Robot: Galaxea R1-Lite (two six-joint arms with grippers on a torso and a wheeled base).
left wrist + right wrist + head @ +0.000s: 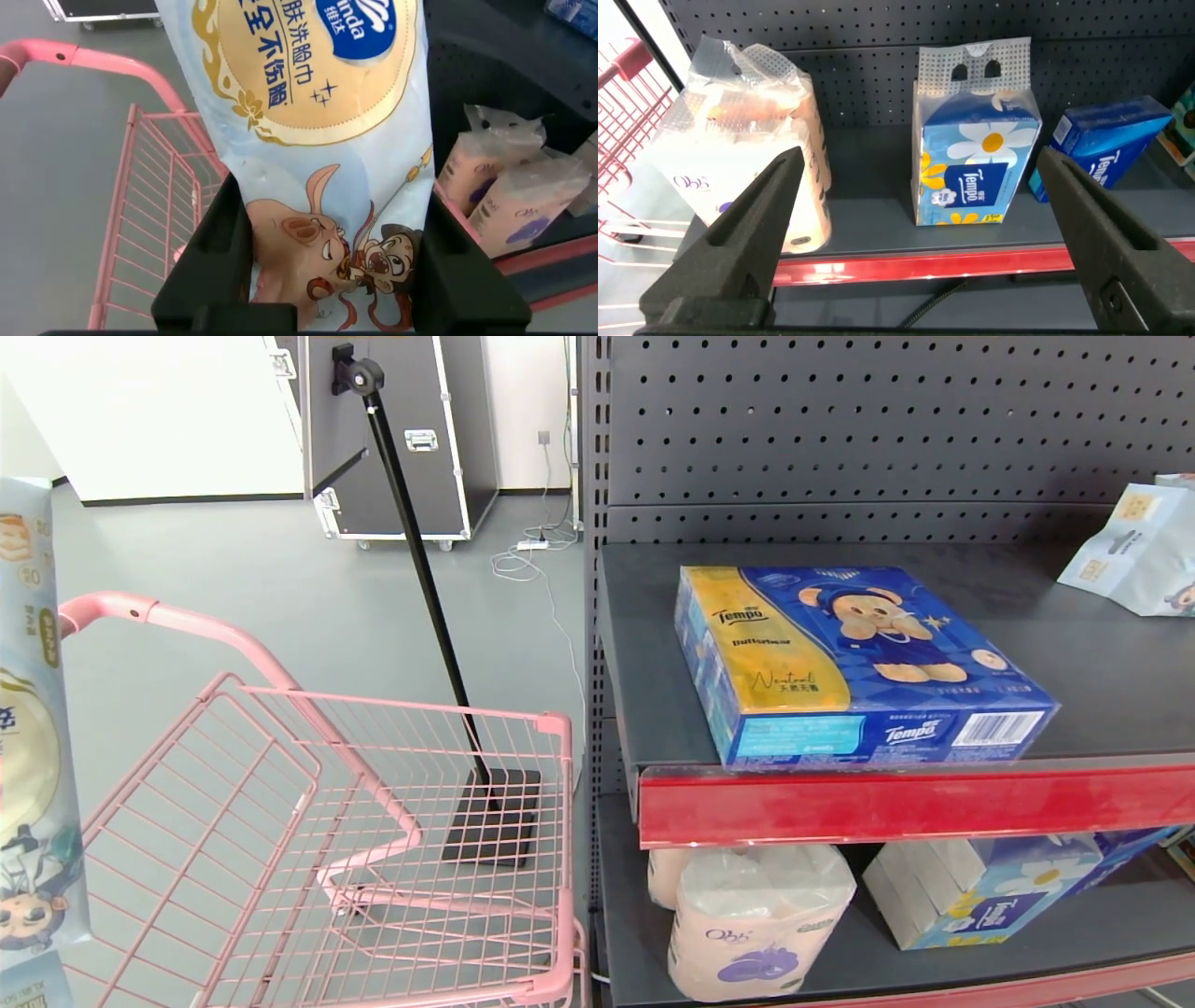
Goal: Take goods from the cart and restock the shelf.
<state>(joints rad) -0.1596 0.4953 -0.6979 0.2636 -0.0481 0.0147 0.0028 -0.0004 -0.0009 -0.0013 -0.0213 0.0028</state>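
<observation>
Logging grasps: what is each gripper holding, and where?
Left gripper clamps the light-blue pack by its cartoon-printed end; right gripper holds nothing.

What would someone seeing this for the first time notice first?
The big blue and yellow tissue box lying flat at the front of the upper shelf, just behind the red edge strip, catches the eye first. Next comes the pink wire cart standing left of the shelving. Then the pale blue soft pack clamped in the left gripper, near the cart's handle.
</observation>
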